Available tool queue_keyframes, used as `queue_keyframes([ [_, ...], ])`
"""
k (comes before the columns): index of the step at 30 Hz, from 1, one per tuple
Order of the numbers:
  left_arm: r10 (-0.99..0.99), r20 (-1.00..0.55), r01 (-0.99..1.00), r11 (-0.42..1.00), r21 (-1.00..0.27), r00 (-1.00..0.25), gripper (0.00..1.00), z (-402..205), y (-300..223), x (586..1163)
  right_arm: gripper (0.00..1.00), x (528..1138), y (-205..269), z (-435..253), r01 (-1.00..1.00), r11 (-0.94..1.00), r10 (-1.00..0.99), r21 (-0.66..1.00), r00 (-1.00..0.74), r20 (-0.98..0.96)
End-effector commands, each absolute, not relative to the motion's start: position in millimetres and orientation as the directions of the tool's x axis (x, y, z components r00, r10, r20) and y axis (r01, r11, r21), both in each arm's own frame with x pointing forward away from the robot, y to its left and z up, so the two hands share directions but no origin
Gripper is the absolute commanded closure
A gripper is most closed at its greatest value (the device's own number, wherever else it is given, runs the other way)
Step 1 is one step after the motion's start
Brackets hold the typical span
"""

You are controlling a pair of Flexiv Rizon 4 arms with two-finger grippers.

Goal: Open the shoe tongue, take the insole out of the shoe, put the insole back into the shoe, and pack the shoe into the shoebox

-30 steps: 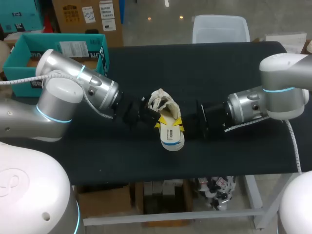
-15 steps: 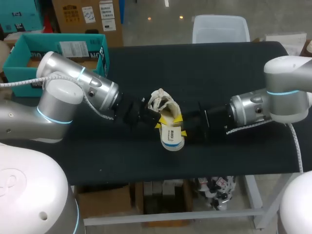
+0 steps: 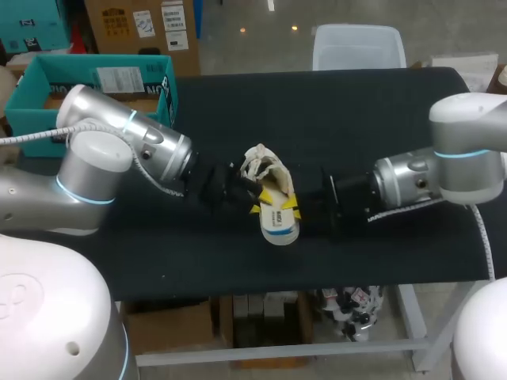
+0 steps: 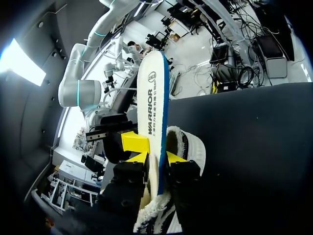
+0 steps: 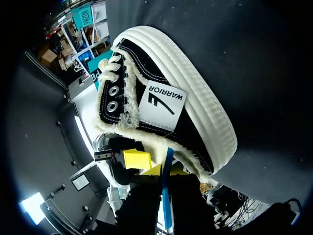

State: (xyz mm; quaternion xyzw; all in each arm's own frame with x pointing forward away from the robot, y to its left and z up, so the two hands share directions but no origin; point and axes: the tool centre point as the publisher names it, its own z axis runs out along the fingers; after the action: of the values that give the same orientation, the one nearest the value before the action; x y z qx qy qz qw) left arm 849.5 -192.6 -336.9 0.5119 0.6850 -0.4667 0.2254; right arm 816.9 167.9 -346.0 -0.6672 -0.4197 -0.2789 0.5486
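Black table (image 3: 380, 119) under shoe (image 5: 166, 98); only wrist views clear: right jaws clamped on insole (image 4: 151, 98), left jaws opening around it

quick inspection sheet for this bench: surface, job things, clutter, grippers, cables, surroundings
surface: black table, no spills or marks seen
job's things: shoe mid-table; insole partly out of its opening, pointing toward the front edge; teal shoebox at the left rear corner, open
clutter: nothing seen
grippers: right gripper pinches the insole; left gripper is opening around it
cables: left arm cable and right arm cable run along the arms, clear of the shoe
surroundings: cardboard boxes and a clear plastic bin behind the table
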Motion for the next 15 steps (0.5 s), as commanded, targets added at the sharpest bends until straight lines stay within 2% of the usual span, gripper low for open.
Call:
queue_keyframes([
  [1,0.490,-0.795,0.920,0.042,-0.390,-0.359,0.91,-327.7,-185.9,838.0,1.00,820.6,168.4,-347.8,0.865,-0.036,0.255,-0.500,0.492,0.833],
  [2,0.490,-0.796,0.921,0.036,-0.388,-0.355,1.00,-326.9,-186.0,836.3,1.00,820.6,168.3,-347.8,0.865,-0.037,0.255,-0.500,0.491,0.833],
  [15,0.506,-0.777,0.914,0.063,-0.400,-0.375,1.00,-342.2,-193.1,857.3,1.00,841.7,169.6,-358.9,0.856,-0.029,0.258,-0.516,0.505,0.823],
])
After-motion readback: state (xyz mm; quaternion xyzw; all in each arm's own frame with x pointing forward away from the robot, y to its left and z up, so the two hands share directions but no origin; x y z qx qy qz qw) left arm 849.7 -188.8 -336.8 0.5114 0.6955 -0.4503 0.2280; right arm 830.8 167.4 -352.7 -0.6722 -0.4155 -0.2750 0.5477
